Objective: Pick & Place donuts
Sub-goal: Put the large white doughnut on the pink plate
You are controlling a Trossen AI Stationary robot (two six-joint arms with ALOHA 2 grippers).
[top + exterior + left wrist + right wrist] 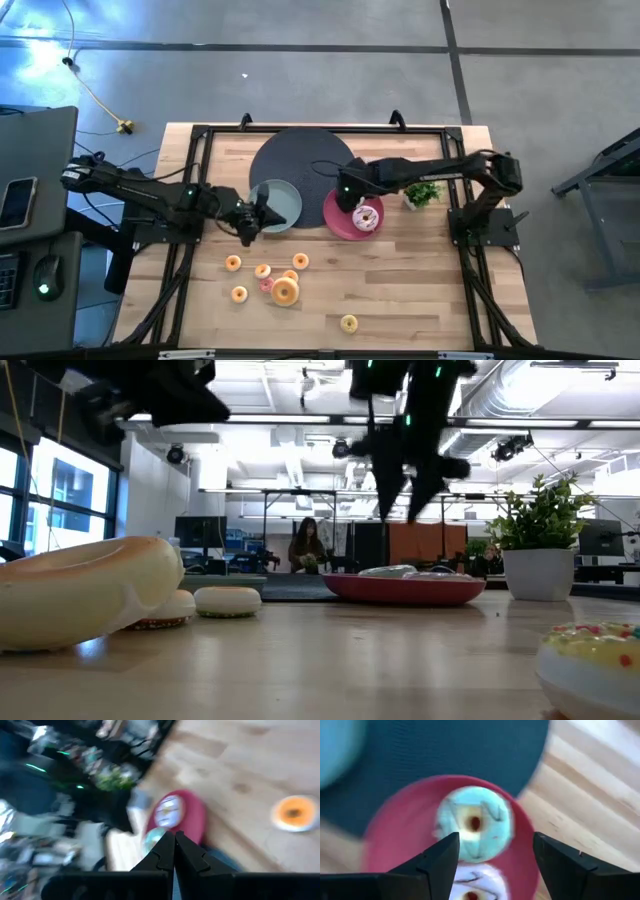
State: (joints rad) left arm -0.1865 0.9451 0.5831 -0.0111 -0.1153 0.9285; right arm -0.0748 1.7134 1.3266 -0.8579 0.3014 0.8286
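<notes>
Hovering right claw (492, 855) (open), pink plate (395, 830)

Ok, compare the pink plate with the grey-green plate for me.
Colour: the pink plate is deep pink, the grey-green plate pale grey-green. Load: the pink plate holds a mint donut and a white-iced donut; no donut shows on the grey-green plate. The open right end effector hangs over the pink plate, the shut left end effector at the grey-green plate's edge. Both are round, by the dark mat.
</notes>
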